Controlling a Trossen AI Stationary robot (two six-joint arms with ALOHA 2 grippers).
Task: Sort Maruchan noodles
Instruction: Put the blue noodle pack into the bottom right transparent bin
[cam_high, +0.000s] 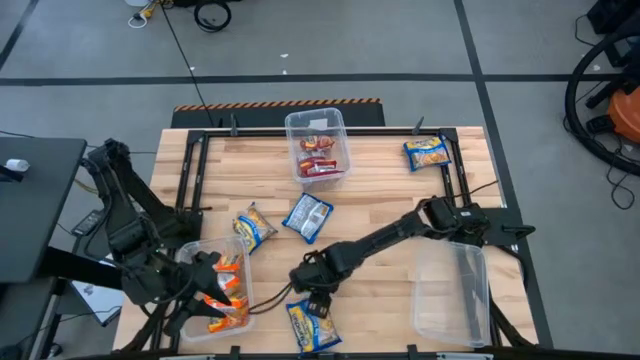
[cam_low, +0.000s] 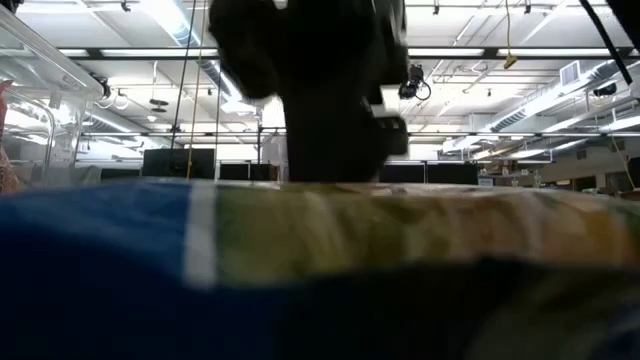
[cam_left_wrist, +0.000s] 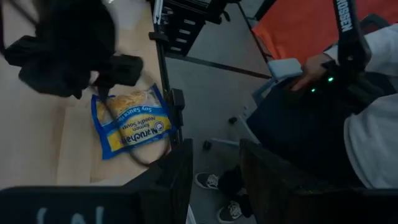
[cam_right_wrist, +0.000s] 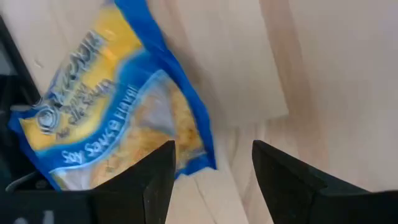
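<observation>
Four blue-and-yellow Maruchan packets show in the high view: one at lower centre (cam_high: 312, 326), two mid-table (cam_high: 254, 227) (cam_high: 307, 216), one upper right (cam_high: 428, 152). Red packets (cam_high: 321, 160) sit in the top-centre bin (cam_high: 338, 122), orange packets (cam_high: 226, 295) in the lower-left bin (cam_high: 243, 262); an empty bin (cam_high: 452, 296) lies lower right. Left gripper (cam_high: 205, 292) is over the orange bin, right gripper (cam_high: 316, 298) just above the lower-centre packet.
Low view: blurred packet (cam_low: 320, 260) fills the foreground.
Left wrist: fingers (cam_left_wrist: 177, 180) moderately apart, gripping nothing.
Right wrist: fingers (cam_right_wrist: 155, 177) spread wide, empty, the packet (cam_right_wrist: 118, 112) beside them.
</observation>
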